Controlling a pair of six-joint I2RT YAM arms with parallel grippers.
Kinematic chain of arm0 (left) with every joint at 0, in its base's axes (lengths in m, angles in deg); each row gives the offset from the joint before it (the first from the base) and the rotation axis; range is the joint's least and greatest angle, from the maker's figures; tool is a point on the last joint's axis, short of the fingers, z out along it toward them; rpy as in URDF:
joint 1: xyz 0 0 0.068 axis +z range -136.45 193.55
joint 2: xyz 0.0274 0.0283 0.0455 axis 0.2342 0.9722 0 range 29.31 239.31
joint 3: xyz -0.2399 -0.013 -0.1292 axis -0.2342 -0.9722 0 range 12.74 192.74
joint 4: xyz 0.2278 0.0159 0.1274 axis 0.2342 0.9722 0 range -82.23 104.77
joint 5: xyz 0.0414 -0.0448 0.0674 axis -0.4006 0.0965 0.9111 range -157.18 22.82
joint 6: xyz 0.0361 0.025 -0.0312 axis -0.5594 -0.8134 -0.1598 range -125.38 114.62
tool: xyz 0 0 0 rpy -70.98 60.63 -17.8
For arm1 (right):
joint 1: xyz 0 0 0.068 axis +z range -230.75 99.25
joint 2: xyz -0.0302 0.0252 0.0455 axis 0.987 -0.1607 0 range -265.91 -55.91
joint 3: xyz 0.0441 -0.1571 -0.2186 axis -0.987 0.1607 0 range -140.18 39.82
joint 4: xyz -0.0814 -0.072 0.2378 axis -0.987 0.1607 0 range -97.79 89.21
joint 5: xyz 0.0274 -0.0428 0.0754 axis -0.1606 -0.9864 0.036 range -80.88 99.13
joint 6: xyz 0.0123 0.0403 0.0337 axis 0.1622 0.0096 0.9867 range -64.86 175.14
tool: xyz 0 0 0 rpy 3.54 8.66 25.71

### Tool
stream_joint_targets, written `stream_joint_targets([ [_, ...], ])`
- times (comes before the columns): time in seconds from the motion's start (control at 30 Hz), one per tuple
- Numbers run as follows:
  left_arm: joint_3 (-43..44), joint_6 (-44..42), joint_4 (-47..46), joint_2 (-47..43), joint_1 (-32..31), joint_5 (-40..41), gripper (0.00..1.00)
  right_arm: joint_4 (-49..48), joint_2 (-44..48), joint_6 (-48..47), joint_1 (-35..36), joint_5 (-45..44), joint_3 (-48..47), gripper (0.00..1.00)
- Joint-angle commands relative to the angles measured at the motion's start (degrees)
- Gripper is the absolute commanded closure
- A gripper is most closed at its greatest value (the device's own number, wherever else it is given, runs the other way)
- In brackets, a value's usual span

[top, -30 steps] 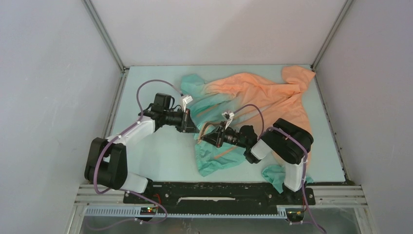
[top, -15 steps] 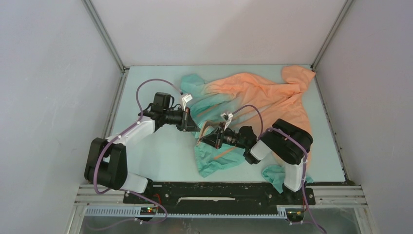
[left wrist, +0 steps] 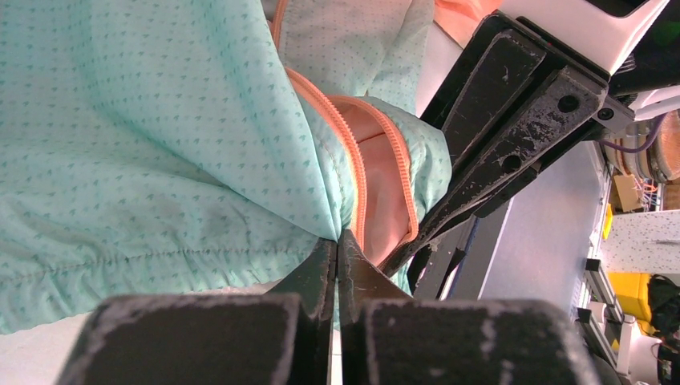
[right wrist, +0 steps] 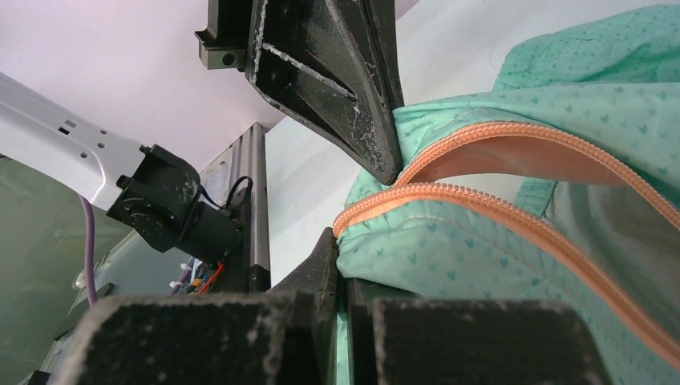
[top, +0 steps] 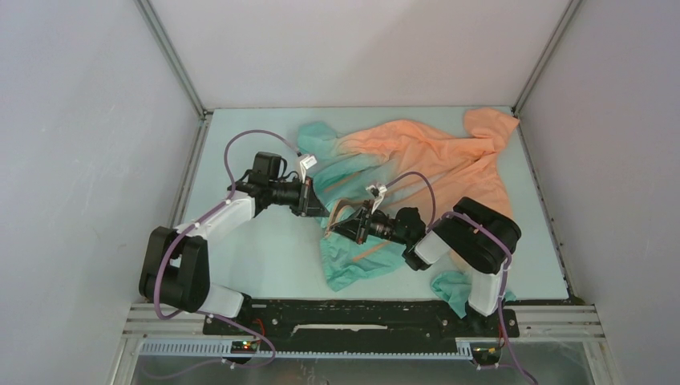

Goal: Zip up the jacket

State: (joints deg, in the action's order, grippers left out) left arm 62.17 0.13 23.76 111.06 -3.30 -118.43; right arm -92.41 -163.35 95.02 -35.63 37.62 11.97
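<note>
From above: the jacket (top: 433, 152) sprawled on the table (top: 265, 257) from centre to upper right, orange far, teal near, with left gripper (top: 323, 212) and right gripper (top: 333, 227) almost tip to tip at its teal hem, mid-frame. From the left wrist: jaws clenched at bottom centre on the teal edge beside the orange zipper (left wrist: 354, 172) (right gripper looming black at right). From the right wrist: jaws likewise clamped on teal fabric at the zipper's end, lower centre.
</note>
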Motion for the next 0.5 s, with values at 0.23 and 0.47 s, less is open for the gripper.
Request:
stream_joint_targets([
  [0.23, -1.8, -1.2, -0.5, -0.8, -0.1, -1.3, 1.00, -3.3, 1.2, 0.3, -0.7, -0.9, 0.1, 1.00],
  [0.47, -1.8, -1.4, -0.4, -1.3, -0.1, -1.4, 1.00, -3.2, -0.4, 1.2, -0.6, -0.5, -0.9, 1.00],
])
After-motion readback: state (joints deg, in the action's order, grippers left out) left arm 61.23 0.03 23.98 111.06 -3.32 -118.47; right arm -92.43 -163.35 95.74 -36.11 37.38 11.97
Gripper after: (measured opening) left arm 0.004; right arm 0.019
